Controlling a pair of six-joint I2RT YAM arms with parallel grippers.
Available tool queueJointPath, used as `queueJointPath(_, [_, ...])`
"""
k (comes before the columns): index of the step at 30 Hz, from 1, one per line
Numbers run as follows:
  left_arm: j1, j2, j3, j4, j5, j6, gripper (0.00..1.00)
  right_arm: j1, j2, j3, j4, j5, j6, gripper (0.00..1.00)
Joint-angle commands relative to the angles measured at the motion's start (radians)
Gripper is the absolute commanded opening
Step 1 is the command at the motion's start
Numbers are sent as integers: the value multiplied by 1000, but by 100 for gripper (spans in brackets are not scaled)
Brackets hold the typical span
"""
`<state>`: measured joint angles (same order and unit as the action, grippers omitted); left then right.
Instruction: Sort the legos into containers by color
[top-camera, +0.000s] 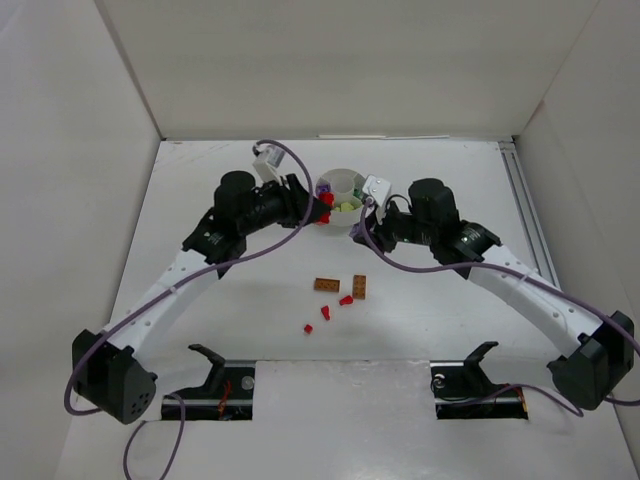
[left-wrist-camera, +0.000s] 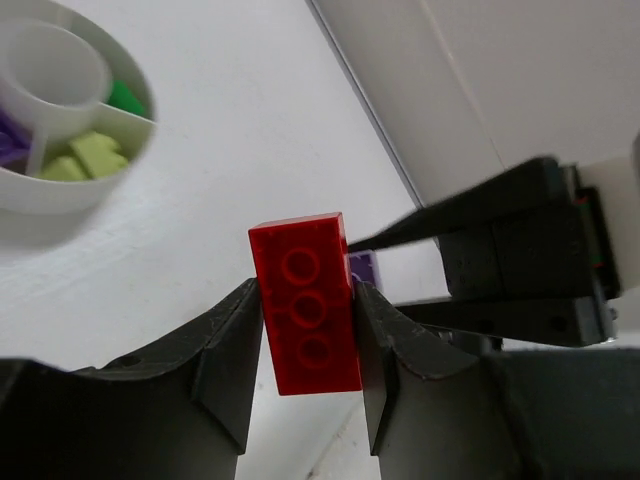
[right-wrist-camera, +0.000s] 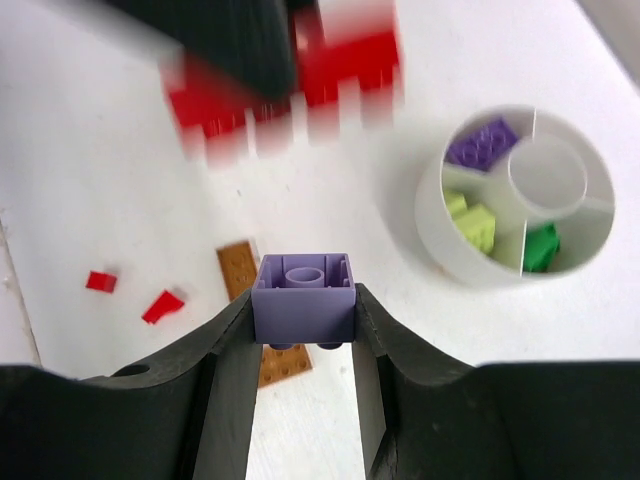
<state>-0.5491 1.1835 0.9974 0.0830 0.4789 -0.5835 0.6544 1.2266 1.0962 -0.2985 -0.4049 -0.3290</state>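
My left gripper (top-camera: 320, 207) is shut on a red brick (left-wrist-camera: 305, 305), held in the air just left of the round white dish (top-camera: 345, 172). My right gripper (top-camera: 362, 228) is shut on a purple brick (right-wrist-camera: 303, 298), just in front of the dish. In the right wrist view the dish (right-wrist-camera: 440, 240) holds a purple brick (right-wrist-camera: 480, 145), lime bricks (right-wrist-camera: 475, 225) and a green brick (right-wrist-camera: 541, 247) in separate wedges; its centre well is empty. On the table lie two orange-brown bricks (top-camera: 326, 284) (top-camera: 359, 287) and three small red pieces (top-camera: 346, 300) (top-camera: 326, 313) (top-camera: 308, 328).
The two grippers are close together beside the dish; the right one shows in the left wrist view (left-wrist-camera: 520, 260). White walls enclose the table at the back and both sides. Two black clamps (top-camera: 215, 365) (top-camera: 470, 365) stand at the near edge.
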Motion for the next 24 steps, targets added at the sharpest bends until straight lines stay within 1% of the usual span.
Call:
queueJointPath(1, [92, -96, 43, -23, -117, 10, 0, -41, -58, -56, 12, 54, 53, 3])
queueJointPath(6, [136, -105, 43, -60, -128, 19, 0, -64, -67, -76, 12, 32, 65, 1])
queueJointPath(7, [136, -105, 52, -69, -128, 19, 0, -64, -67, -62, 33, 32, 65, 1])
queueJointPath(8, [136, -93, 52, -81, -155, 19, 0, -64, -50, -50, 33, 32, 65, 3])
queueJointPath(9, [136, -93, 52, -107, -170, 19, 0, -64, -33, -33, 33, 32, 65, 3])
queueJointPath(10, [136, -84, 52, -120, -184, 19, 0, -64, -12, 9, 42, 32, 56, 3])
queueJointPath(13, [136, -84, 52, -176, -278, 19, 0, -64, 123, 135, 33, 83, 56, 3])
queueJointPath(14, [136, -96, 52, -192, -307, 19, 0, -64, 204, 174, -2, 92, 33, 3])
queueJointPath(15, [136, -110, 52, -210, -366, 8, 0, -55, 244, 209, -11, 92, 33, 5])
queueJointPath(17, [136, -123, 43, -258, -422, 8, 0, -46, 322, 317, -34, 139, 12, 5])
queueJointPath(18, [146, -133, 43, -268, -446, -4, 0, -45, 397, 352, -47, 162, 11, 6])
queueJointPath(19, [146, -148, 43, -279, -483, -4, 0, -45, 433, 385, -56, 202, 11, 6])
queueJointPath(20, [146, -148, 34, -298, -494, -4, 0, -45, 468, 452, -66, 212, -1, 6])
queueJointPath(21, [146, -160, 33, -298, -503, -4, 0, -45, 529, 485, -82, 224, -1, 6])
queueJointPath(23, [146, -170, 33, -312, -529, -4, 0, -35, 586, 548, -103, 244, -10, 6])
queueJointPath(24, [146, -170, 33, -325, -540, -4, 0, -35, 612, 606, -122, 258, -10, 6])
